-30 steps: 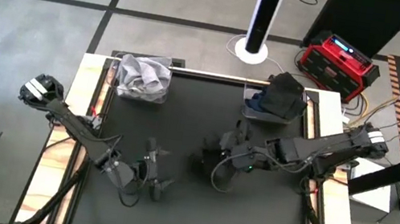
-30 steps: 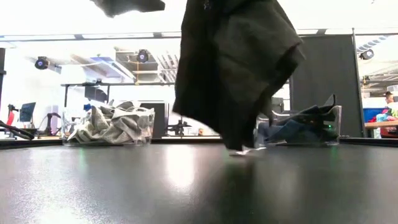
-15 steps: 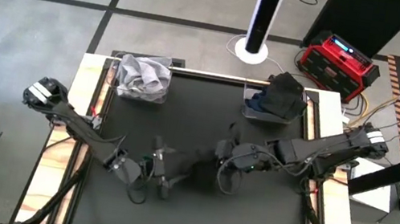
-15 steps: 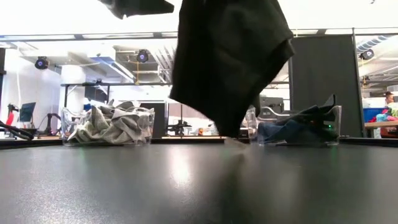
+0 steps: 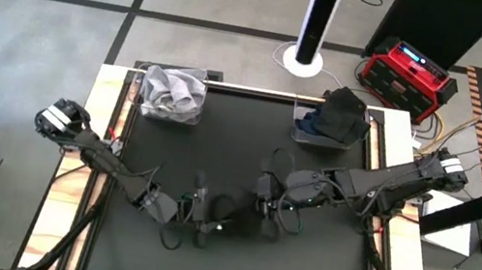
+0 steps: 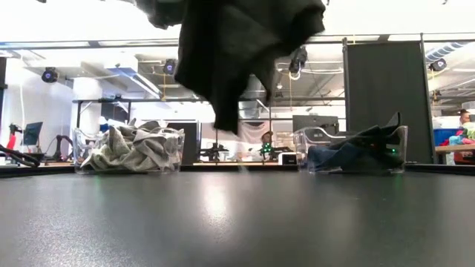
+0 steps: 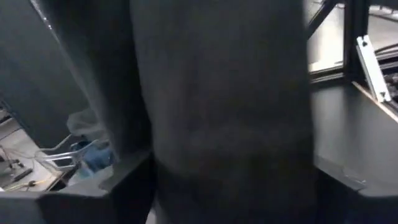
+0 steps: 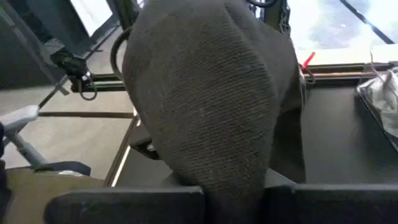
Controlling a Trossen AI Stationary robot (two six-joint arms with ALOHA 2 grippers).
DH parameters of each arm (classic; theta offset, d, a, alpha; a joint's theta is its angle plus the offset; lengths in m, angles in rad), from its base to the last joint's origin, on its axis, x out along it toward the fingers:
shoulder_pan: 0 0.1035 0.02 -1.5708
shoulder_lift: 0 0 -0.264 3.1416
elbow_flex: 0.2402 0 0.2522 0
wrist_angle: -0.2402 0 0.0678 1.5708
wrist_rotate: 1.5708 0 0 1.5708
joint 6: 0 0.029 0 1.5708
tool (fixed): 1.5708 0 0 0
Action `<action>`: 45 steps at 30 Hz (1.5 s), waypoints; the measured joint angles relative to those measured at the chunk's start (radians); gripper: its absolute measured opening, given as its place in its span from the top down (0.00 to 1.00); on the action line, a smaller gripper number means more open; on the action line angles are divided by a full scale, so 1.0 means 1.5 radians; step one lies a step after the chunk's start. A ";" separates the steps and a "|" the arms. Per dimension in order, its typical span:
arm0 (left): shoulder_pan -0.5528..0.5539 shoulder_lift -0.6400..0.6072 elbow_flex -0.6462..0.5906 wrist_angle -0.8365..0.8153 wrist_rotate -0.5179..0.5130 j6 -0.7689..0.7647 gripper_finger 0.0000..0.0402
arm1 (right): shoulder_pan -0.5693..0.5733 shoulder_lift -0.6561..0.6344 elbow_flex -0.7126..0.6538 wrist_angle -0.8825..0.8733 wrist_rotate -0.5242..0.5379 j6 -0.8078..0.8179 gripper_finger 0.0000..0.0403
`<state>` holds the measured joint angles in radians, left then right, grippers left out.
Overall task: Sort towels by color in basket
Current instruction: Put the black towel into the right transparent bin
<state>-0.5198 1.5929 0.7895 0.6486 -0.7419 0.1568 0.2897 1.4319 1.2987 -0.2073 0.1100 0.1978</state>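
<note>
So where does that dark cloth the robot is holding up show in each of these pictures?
High view: the black towel hangs low in the middle of the table, between the two arms.
Low view: it hangs from the top edge, clear of the tabletop.
Left wrist view: it fills most of the picture.
Right wrist view: it drapes up from the right pincer, shut on it.
Shared landmark: the bin of dark towels.

The black towel (image 8: 211,118) fills both wrist views, hiding most of the table beyond. In the low view its top is cut off by the edge, and what holds it is unseen.
</note>
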 joint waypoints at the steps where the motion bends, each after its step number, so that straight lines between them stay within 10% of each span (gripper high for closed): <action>1: 0.000 0.004 0.000 0.001 0.002 0.001 0.29 | 0.000 0.000 0.000 0.017 -0.012 -0.004 0.98; 13: -0.002 0.009 0.000 0.006 0.034 0.029 0.95 | -0.001 0.000 0.000 0.033 -0.016 -0.022 0.98; 22: -0.022 0.005 0.000 0.020 0.070 0.053 0.99 | -0.010 0.000 -0.001 -0.012 0.084 0.084 0.90; 36: -0.056 -0.001 0.000 0.053 0.072 0.082 1.00 | -0.036 0.000 -0.005 -0.020 0.085 0.077 0.26; 45: -0.075 -0.002 0.000 0.062 0.065 0.082 1.00 | -0.059 -0.009 -0.006 -0.033 0.087 0.053 0.10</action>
<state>-0.6328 1.5894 0.7895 0.7419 -0.6443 0.2802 0.2018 1.4177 1.2896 -0.2564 0.2403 0.2770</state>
